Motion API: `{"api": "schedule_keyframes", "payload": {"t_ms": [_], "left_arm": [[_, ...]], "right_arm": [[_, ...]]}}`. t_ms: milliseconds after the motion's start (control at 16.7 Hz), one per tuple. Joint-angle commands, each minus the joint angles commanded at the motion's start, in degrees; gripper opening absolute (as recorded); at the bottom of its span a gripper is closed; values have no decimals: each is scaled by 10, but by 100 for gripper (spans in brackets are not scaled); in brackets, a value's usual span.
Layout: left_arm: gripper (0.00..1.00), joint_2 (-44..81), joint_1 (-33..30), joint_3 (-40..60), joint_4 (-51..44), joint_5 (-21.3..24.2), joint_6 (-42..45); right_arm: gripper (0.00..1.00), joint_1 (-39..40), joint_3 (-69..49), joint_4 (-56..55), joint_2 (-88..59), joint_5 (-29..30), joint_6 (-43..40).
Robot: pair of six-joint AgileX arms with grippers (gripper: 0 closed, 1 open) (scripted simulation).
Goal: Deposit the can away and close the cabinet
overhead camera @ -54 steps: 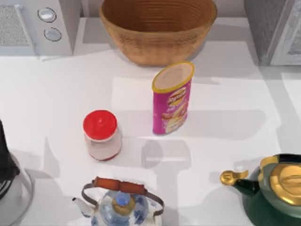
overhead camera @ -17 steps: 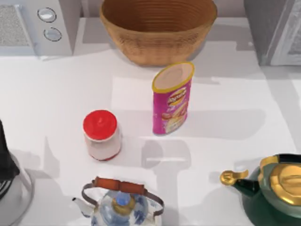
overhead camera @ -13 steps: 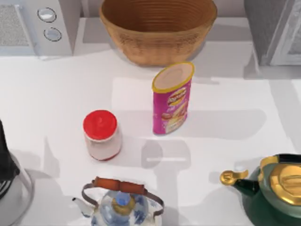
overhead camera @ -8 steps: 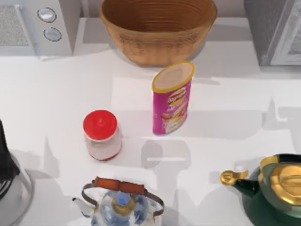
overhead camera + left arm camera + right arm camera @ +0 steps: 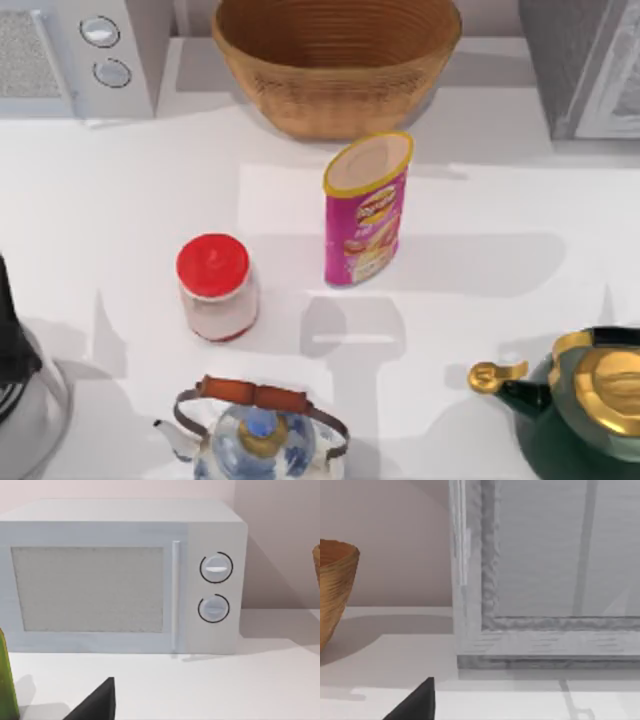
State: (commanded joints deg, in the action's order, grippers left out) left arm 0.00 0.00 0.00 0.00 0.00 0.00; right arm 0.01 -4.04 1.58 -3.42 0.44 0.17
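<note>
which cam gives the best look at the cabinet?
Right wrist view: the cabinet faces the camera, its front panel and base seen close up. The top view catches its corner at the table's far right. The left wrist view faces the microwave instead.

L arm: the left gripper (image 5: 96, 705) is showing as a dark wedge in the left wrist view. The wrist is sitting low and approx. level, looking across the surface toward the back.

R arm: the right gripper (image 5: 416, 705) is showing as the same dark wedge in the right wrist view. That wrist is also sitting low and level, facing the back.
</note>
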Motion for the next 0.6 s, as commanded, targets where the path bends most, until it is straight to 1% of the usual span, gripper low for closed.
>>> {"api": "schedule_keyframes", "payload": {"t_ms": [180,600], "left_arm": [[100,0,0,0,0,0,0],[100,0,0,0,0,0,0]], "right_arm": [[100,0,40,-15,34,-4,-2],[100,-2,36,-21,27,-11,-3]]}}
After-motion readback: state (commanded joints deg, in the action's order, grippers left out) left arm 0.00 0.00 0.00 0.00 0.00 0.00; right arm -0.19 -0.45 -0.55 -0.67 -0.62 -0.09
